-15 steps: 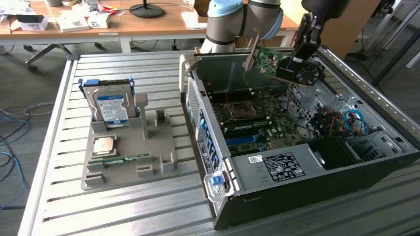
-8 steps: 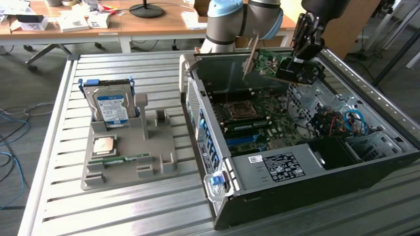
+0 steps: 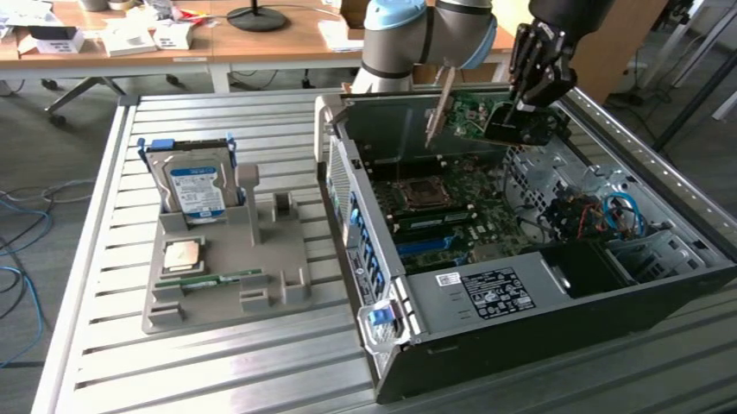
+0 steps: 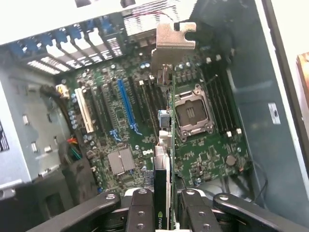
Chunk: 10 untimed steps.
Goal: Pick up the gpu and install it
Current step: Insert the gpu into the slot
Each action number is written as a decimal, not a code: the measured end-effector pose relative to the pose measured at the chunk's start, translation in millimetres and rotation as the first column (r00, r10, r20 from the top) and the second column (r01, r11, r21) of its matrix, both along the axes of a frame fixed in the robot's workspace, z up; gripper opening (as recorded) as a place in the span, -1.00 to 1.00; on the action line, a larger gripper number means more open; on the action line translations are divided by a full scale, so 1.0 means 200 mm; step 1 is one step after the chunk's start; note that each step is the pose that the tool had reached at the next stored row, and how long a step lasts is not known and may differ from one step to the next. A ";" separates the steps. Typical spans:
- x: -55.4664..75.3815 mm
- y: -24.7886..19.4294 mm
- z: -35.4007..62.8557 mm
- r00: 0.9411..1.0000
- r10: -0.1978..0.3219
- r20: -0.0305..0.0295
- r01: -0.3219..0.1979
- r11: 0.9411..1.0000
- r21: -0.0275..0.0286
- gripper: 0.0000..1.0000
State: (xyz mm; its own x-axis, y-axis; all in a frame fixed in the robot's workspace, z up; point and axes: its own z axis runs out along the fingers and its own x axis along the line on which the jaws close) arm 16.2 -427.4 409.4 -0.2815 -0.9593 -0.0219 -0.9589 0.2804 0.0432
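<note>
The gpu (image 3: 478,121) is a green circuit card with a black heatsink and a long silvery bracket at one end. My gripper (image 3: 527,108) is shut on it and holds it in the air above the open computer case (image 3: 345,185), over the motherboard (image 3: 450,211). In the wrist view the gpu (image 4: 166,125) is seen edge-on, its bracket pointing away from me, clamped between my black fingers (image 4: 141,205). It hangs above the motherboard (image 4: 203,154), between the blue expansion slot (image 4: 125,104) and the bare CPU socket (image 4: 190,113).
A grey holder tray (image 3: 224,272) lies on the slatted metal table at the exterior view's left. It carries an upright blue-labelled hard drive (image 3: 198,190), a processor chip (image 3: 185,255) and a green memory stick (image 3: 213,278). Blue cables (image 3: 622,211) sit inside the case.
</note>
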 end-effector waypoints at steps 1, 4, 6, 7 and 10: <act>0.00 0.000 0.000 1.000 0.018 0.000 -0.018 1.000 0.000 -0.47; 0.00 0.000 -0.002 0.997 0.072 0.000 -0.072 0.997 0.000 -0.47; 0.00 0.000 -0.004 0.994 0.108 0.000 -0.108 0.994 0.000 -0.47; 0.00 0.000 -0.004 0.992 0.127 0.000 -0.127 0.992 0.000 -0.47; 0.00 0.000 -0.007 0.984 0.181 0.000 -0.181 0.984 0.000 -0.47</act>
State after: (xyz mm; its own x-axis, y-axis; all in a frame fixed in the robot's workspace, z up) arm 16.3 -427.4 408.0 -0.1037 -0.9944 -0.0219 -0.9938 0.1026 0.0432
